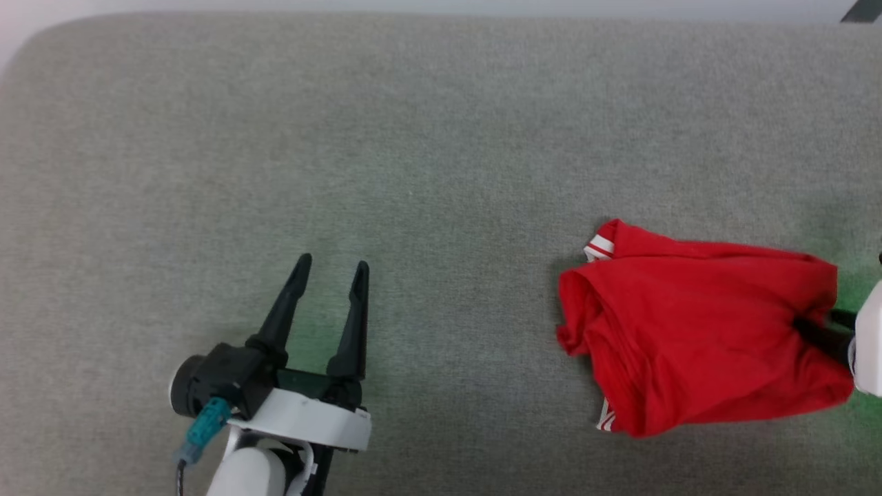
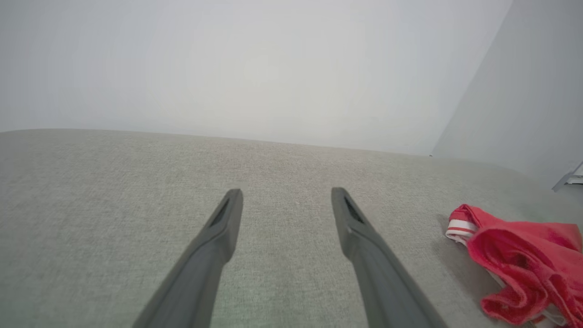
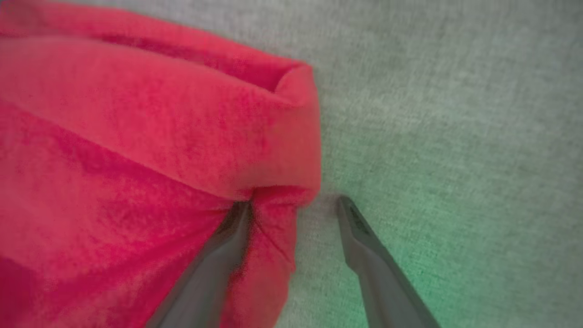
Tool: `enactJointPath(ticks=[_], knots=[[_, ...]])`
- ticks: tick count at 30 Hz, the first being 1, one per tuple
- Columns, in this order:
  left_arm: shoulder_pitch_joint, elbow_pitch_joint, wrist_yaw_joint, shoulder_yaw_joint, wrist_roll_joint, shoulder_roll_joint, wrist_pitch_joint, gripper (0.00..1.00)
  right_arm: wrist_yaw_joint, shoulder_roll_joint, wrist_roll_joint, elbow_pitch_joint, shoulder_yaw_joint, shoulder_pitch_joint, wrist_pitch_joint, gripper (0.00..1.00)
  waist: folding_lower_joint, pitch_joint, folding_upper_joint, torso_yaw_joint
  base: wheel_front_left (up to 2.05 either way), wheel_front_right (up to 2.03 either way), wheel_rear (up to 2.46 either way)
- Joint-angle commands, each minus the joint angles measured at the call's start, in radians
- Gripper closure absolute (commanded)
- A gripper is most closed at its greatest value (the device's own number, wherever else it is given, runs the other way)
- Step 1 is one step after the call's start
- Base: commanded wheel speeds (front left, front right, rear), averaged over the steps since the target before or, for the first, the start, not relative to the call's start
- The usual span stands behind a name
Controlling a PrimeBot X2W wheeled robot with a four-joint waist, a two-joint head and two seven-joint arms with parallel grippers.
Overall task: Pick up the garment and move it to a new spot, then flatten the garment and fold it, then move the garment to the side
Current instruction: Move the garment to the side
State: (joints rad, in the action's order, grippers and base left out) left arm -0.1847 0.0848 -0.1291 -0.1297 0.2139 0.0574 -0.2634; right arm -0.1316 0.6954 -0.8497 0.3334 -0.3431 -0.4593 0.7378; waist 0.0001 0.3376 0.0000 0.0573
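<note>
Surface: you had a grey-green woven fabric top (image 1: 413,138), its far left corner rounded.
Wall: behind it you saw a plain pale wall (image 2: 255,68).
Far right corner: a dark slanted bar (image 1: 865,10), too cropped for you to identify.

This looks like a robotics lab or test room, though the exact kind of room cannot be told. The work surface is a broad padded top (image 1: 441,138) covered in grey-green woven fabric, rounded at its far corner (image 1: 31,52). Behind it two plain pale walls (image 2: 255,68) meet at a corner line (image 2: 469,82). The left gripper (image 1: 332,263), on a white wrist housing (image 1: 310,417) with a teal cable plug (image 1: 209,421), marks it as a robot's workplace.
</note>
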Motion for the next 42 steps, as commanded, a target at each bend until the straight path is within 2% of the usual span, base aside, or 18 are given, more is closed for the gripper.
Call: enactJointPath(ticks=[1,7,13,17,24,33,42], knots=[[-0.014,0.003,-0.002,0.000,-0.010,0.006,-0.001,0.00,0.002,-0.063,-0.009,0.022,-0.058,0.023,-0.019,1.00,-0.0001,0.021,0.0000,-0.024,0.00,0.00,0.00],[-0.044,0.005,-0.002,-0.009,-0.015,0.036,-0.001,0.00,0.003,-0.016,-0.060,0.001,-0.044,-0.013,-0.154,1.00,-0.0001,0.037,0.0000,-0.116,0.00,0.00,0.00],[-0.098,0.009,-0.002,-0.036,-0.021,0.080,-0.001,0.00,0.002,0.040,-0.127,-0.027,0.019,-0.025,-0.311,1.00,-0.0001,0.062,0.0000,-0.237,0.00,0.00,0.00],[-0.158,0.017,-0.002,-0.069,-0.029,0.113,-0.001,0.00,0.002,0.072,-0.148,0.019,0.072,-0.026,-0.407,1.00,-0.0001,0.093,0.0000,-0.320,0.00,0.00,0.00],[-0.343,0.054,-0.002,-0.152,-0.030,0.178,-0.001,0.00,0.002,0.075,-0.131,0.167,0.109,-0.107,-0.550,1.00,-0.0001,0.200,0.0000,-0.429,0.00,0.00,0.00],[-0.634,0.133,-0.002,-0.269,-0.039,0.188,-0.001,0.00,0.002,0.028,-0.067,0.407,0.084,-0.323,-0.759,1.00,-0.0001,0.353,0.0000,-0.461,0.00,0.00,0.00],[-0.734,0.167,-0.002,-0.306,-0.041,0.199,-0.001,0.00,0.002,-0.013,0.023,0.639,-0.003,-0.529,-0.873,1.00,-0.0001,0.417,0.0000,-0.443,0.00,0.00,0.00]])
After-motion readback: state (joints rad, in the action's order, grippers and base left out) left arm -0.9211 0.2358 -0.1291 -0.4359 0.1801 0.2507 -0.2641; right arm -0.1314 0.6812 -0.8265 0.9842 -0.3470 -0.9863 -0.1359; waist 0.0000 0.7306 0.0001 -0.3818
